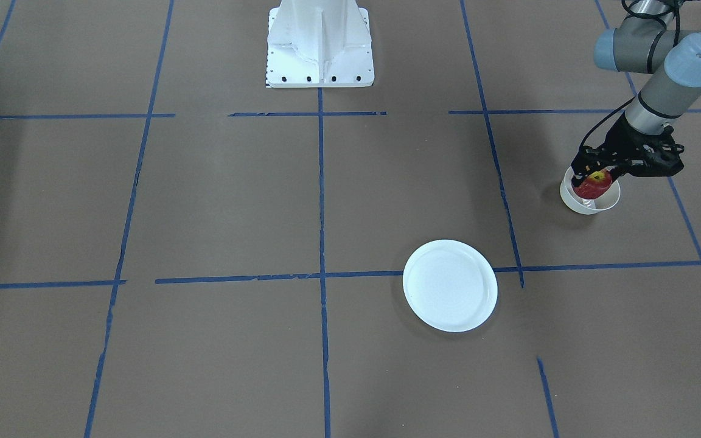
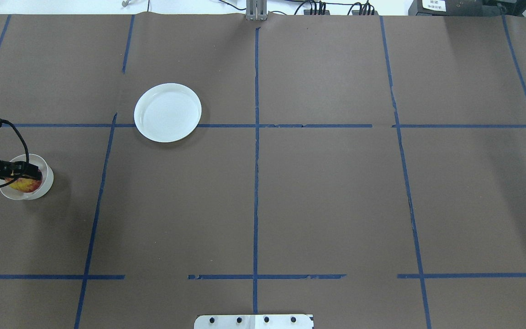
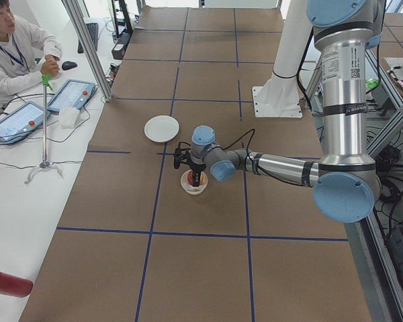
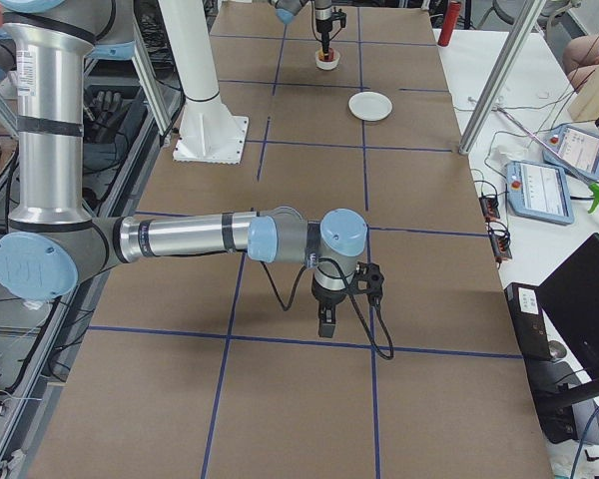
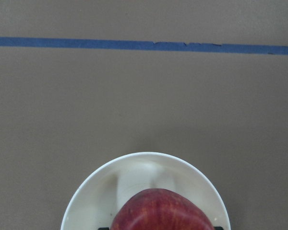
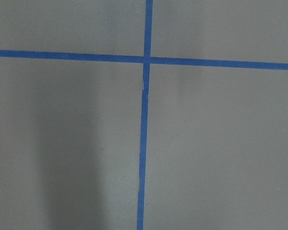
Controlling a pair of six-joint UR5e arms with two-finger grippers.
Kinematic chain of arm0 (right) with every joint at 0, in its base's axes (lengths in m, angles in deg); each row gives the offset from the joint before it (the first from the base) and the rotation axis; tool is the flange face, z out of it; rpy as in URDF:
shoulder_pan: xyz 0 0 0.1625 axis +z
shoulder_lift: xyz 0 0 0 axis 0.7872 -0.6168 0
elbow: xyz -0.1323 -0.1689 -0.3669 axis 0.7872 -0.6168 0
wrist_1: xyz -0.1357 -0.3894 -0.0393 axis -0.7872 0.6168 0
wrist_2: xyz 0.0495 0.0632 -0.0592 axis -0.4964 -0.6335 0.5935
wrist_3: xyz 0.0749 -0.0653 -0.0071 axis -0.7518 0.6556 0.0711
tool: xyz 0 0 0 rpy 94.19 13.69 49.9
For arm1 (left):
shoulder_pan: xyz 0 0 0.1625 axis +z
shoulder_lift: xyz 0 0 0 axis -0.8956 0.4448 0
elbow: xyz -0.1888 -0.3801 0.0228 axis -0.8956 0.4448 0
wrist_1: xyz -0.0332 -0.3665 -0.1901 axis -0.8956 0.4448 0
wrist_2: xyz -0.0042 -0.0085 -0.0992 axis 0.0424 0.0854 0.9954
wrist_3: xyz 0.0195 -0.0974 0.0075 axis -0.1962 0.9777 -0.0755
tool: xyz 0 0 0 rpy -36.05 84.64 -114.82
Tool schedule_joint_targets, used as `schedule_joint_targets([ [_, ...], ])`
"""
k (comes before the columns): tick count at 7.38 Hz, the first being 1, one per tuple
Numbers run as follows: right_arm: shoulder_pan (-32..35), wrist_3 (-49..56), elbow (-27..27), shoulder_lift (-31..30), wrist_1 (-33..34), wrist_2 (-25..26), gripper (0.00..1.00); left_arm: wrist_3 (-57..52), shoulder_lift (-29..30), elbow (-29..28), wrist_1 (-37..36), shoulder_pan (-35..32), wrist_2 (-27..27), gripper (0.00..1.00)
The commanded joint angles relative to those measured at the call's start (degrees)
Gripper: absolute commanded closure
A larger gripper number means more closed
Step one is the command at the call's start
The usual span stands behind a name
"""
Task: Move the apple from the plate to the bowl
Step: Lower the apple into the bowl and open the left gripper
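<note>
The red apple (image 1: 595, 184) sits in the small white bowl (image 1: 588, 207) at the table's left end. My left gripper (image 1: 594, 180) reaches down into the bowl, its fingers on either side of the apple and shut on it. The left wrist view shows the apple (image 5: 161, 211) low inside the bowl (image 5: 93, 201). The wide white plate (image 1: 449, 286) lies bare nearer the middle; it also shows in the overhead view (image 2: 167, 112). My right gripper (image 4: 324, 327) shows only in the exterior right view, hanging over bare table; I cannot tell whether it is open or shut.
The robot's white base (image 1: 320, 45) stands at the table's robot side. Blue tape lines cross the brown table cover. An operator (image 3: 13, 47) sits at a side desk with tablets, and a red bottle (image 3: 7, 282) stands there.
</note>
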Motion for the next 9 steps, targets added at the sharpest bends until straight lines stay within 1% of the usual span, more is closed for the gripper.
schedule_joint_targets([
  [1,0.0,0.1,0.1,0.0,0.0,0.0,0.00,-0.3,-0.2,-0.6,-0.2,0.1,0.0,0.05],
  [2,0.0,0.0,0.1,0.0,0.0,0.0,0.00,-0.5,-0.7,-0.4,-0.3,0.0,0.0,0.01],
  [3,0.0,0.0,0.0,0.0,0.0,0.0,0.00,-1.4,-1.4,0.4,-0.6,-0.3,0.1,0.02],
  [4,0.0,0.1,0.1,0.0,0.0,0.0,0.00,-3.2,-3.1,4.0,-1.7,-1.3,2.7,0.05],
  [5,0.0,0.0,0.1,0.0,0.0,0.0,0.00,-10.2,-4.5,7.4,-5.6,-7.5,5.6,0.06],
  [6,0.0,0.0,0.0,0.0,0.0,0.0,0.00,-20.4,-4.2,8.9,-11.3,-16.1,7.0,0.05],
  [7,0.0,0.1,0.1,0.0,0.0,0.0,0.00,-30.2,-3.0,9.4,-19.6,-23.4,9.1,0.01],
  [8,0.0,0.0,0.1,0.0,0.0,0.0,0.00,-38.8,0.9,8.3,-26.7,-30.4,9.5,0.01],
  [9,0.0,0.0,0.1,0.0,0.0,0.0,0.00,-44.4,4.5,4.6,-31.2,-35.6,11.4,0.01],
])
